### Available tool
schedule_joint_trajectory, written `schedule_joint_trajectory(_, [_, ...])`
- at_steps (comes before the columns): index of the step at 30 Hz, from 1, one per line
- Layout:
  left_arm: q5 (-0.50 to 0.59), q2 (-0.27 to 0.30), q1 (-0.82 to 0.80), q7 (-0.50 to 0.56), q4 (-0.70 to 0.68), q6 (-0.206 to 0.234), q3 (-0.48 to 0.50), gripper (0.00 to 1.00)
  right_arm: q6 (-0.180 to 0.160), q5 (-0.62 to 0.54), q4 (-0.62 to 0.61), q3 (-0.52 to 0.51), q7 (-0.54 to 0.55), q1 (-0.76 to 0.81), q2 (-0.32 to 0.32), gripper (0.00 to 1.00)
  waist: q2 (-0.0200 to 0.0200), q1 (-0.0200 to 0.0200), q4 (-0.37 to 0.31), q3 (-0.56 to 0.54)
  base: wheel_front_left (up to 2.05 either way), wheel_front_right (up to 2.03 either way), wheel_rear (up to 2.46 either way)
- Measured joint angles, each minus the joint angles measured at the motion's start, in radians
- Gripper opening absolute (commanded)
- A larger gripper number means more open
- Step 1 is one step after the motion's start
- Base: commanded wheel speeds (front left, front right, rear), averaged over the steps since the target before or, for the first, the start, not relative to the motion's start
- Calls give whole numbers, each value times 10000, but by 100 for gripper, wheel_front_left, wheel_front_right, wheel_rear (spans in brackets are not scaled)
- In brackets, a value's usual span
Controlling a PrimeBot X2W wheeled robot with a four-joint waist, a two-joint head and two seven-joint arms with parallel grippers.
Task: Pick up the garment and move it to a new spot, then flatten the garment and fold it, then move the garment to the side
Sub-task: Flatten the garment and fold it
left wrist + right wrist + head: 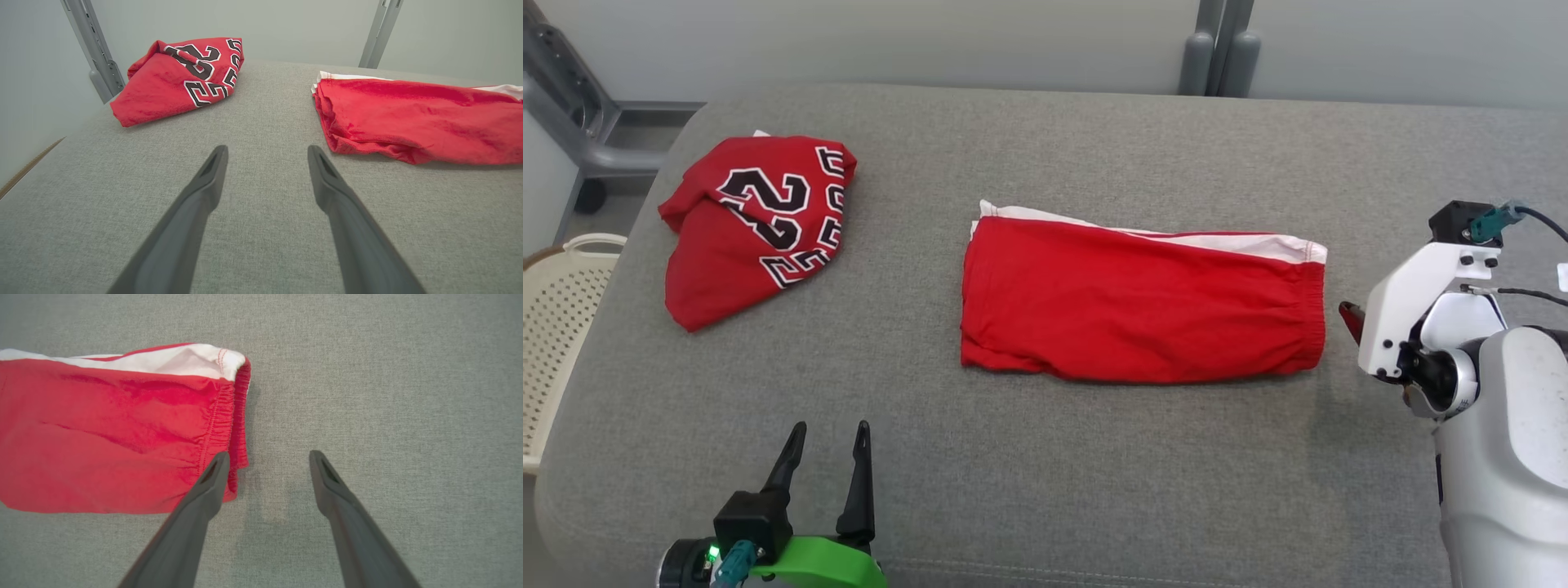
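The red shorts (1139, 302) are laid near the middle of the grey fabric-covered bench (1094, 490), folded into a flat oblong with a white panel showing along the far edge. Their long axis runs across the head view from left to right. The elastic waistband (239, 416) forms the end toward the robot's right, and the leg hems form the end toward its left.

The right pincer (268, 454) is held released, jaws wide, pointed down at the bench just beside that waistband end. In its wrist view one finger crosses the near corner of the waistband while the other stands over bare fabric. Whether that finger touches the cloth cannot be told. The shorts therefore lie to the left of this pincer, with their length stretching away from it.

The left pincer (831, 425) is likewise released and empty. It is kept low near the front edge of the bench, well apart from the hem end, which lies ahead of it and to its right.

A second red garment, a numbered jersey (756, 224), is bundled at the far left (near a pale basket (564, 327) off the bench edge).

The right arm is judged the nearer, so the waistband end appears the natural place for a grasp if the folded shorts are to be moved aside.
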Motion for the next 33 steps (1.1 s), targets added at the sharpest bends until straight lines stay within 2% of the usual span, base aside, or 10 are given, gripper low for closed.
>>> schedule_joint_trajectory(13, [-130, -2, -380, 0, -8, -31, -399, 100, 0, -736, 372, -633, 339, -591, 52, 100, 0, 0, 531, 561, 0, 0, 0])
schedule_joint_trajectory(26, [-278, -4, -412, 0, 96, 10, -612, 100, 0, -299, 1131, -970, 153, -793, 58, 100, 0, 0, 787, 946, 0, 0, 0])
schedule_joint_trajectory(33, [-374, -4, -625, 0, 163, 54, -757, 100, 0, 59, 1929, -1244, 217, -1256, 58, 100, 0, 0, 965, 1197, 0, 0, 0])
